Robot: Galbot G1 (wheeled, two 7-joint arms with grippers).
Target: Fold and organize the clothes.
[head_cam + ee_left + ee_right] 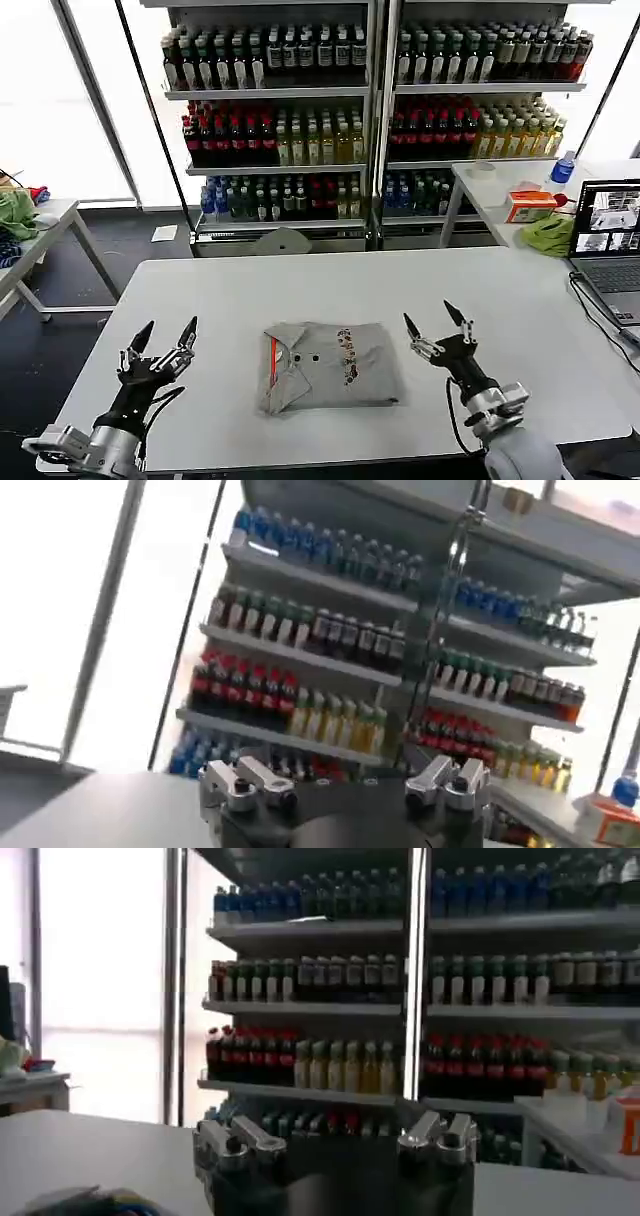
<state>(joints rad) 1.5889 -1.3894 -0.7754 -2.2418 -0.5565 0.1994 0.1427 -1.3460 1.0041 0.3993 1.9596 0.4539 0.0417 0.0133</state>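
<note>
One of the clothes, a light grey shirt [330,365] with collar, buttons, a red-orange stripe and a small multicolour chest print, lies folded into a compact rectangle in the middle of the white table [330,290]. My left gripper [165,332] hovers open to the shirt's left, fingers pointing up and away, nothing between them. My right gripper [437,318] hovers open just off the shirt's right edge, also holding nothing. In the right wrist view a corner of the shirt [85,1201] shows by the frame's lower edge.
A laptop [608,235] with cables sits at the table's right edge. Behind it a second table holds a lime-green cloth [548,235], an orange box [530,205] and a bottle. Drink shelves [370,110] stand at the back. A side table with garments [18,215] is far left.
</note>
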